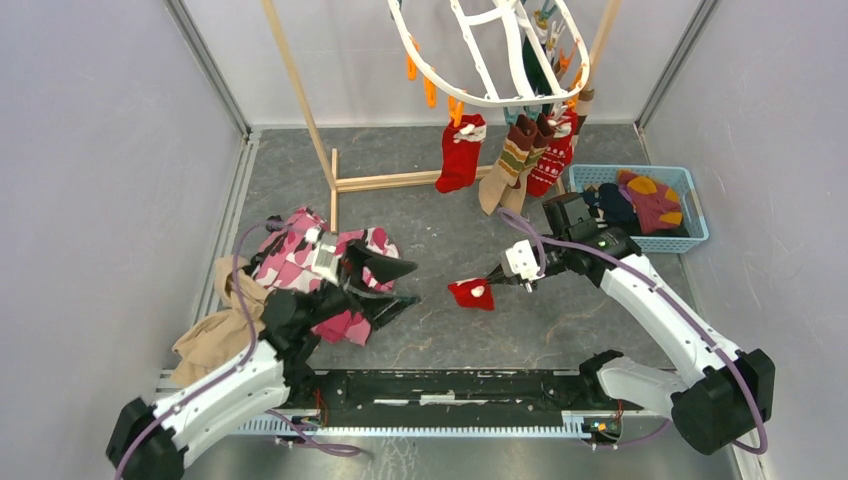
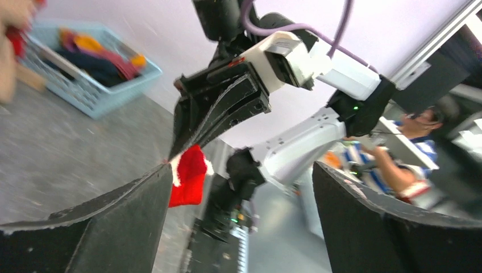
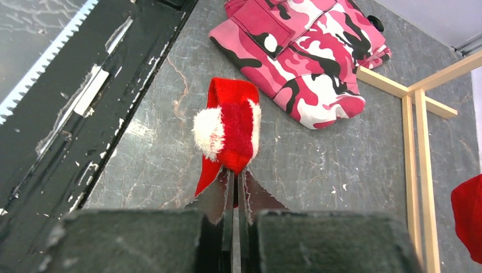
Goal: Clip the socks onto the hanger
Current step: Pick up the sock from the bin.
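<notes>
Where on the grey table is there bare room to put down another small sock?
Bare grey table lies between the small red sock with white cuff in the right gripper and the black base rail, and between the pink camouflage cloth and the hanging socks. Crowded: around the blue plastic basket and the wooden pole rack.

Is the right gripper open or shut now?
Shut. In the right wrist view, the right gripper has its jaws pressed together on the edge of the red sock with white trim.
</notes>
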